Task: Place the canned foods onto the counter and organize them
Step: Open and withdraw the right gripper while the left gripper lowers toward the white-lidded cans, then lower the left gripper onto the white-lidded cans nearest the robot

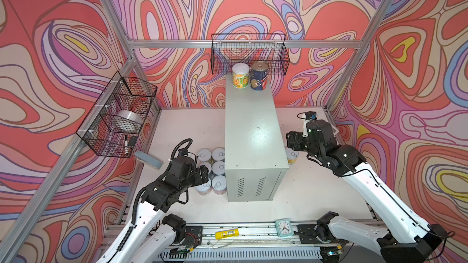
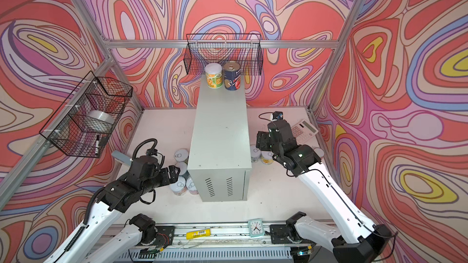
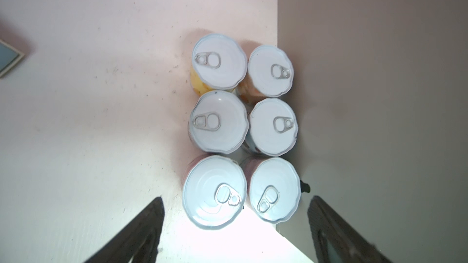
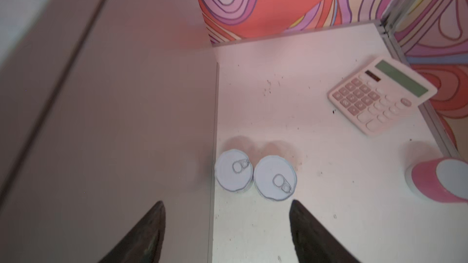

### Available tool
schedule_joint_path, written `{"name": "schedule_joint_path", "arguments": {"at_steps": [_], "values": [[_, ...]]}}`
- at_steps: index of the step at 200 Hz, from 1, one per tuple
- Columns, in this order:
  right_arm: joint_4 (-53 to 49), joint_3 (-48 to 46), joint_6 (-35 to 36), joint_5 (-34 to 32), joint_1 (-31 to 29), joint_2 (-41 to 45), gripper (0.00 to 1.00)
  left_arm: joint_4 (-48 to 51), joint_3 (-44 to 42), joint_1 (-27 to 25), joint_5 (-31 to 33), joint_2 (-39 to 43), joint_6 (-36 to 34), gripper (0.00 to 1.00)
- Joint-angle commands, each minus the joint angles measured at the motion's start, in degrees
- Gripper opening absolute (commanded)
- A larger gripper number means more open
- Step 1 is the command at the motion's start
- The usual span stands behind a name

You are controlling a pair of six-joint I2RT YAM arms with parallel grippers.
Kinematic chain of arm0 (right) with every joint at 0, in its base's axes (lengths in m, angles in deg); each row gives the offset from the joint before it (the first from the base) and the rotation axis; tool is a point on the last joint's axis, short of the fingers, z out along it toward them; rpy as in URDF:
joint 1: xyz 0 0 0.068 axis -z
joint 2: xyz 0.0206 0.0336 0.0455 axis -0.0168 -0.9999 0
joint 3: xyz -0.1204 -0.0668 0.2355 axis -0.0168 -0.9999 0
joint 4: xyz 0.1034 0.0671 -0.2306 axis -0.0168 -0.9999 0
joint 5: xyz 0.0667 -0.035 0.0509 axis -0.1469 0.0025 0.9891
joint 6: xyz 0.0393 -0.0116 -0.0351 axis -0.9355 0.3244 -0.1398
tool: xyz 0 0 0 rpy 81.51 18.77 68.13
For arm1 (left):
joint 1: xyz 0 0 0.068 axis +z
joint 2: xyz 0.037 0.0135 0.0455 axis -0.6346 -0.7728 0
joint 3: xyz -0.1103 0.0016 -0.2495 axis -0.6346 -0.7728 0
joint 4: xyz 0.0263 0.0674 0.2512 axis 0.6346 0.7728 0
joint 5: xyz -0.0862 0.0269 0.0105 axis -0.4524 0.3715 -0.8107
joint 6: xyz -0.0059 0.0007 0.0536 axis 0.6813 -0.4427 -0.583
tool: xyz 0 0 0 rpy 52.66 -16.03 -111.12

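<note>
The counter (image 1: 253,127), a tall grey box, stands mid-table; a white-lidded can (image 1: 240,75) and a navy can (image 1: 259,75) stand at its far end. Several pull-tab cans (image 3: 219,61) stand in two rows against its left side. My left gripper (image 3: 236,198) hovers open above the nearest pair, holding nothing, and shows in a top view (image 1: 203,173). Right of the counter stand two cans (image 4: 233,170) (image 4: 274,177), with a pink can (image 4: 440,180) farther off. My right gripper (image 4: 227,202) is open and empty just short of those two, over the counter's edge.
A pink calculator (image 4: 382,94) lies at the back right of the table. Wire baskets hang on the back wall (image 1: 249,54) and the left wall (image 1: 119,115), which holds a tape roll (image 1: 129,120). A yellow tube (image 1: 227,233) and a clock (image 1: 283,227) lie on the front rail.
</note>
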Motion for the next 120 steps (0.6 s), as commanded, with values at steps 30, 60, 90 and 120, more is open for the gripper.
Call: {"name": "schedule_joint_path", "arguments": {"at_steps": [30, 60, 90, 120], "values": [[0.4, -6.3, -4.4, 2.5, 0.3, 3.1, 0.79, 3.5, -4.8, -8.7, 6.8, -1.2, 8.3, 0.90], [2.1, -8.8, -4.9, 2.8, 0.4, 3.1, 0.79, 1.3, -9.1, -9.9, 6.6, 0.9, 11.8, 0.88], [2.9, -9.1, -4.9, 3.2, 0.4, 2.6, 0.78, 2.9, -10.0, -10.4, 8.1, 2.9, 12.7, 0.87], [3.1, -9.0, -5.0, 3.3, 0.3, 2.1, 0.78, 0.5, -10.9, -10.4, 6.6, 2.1, 12.1, 0.87]]}}
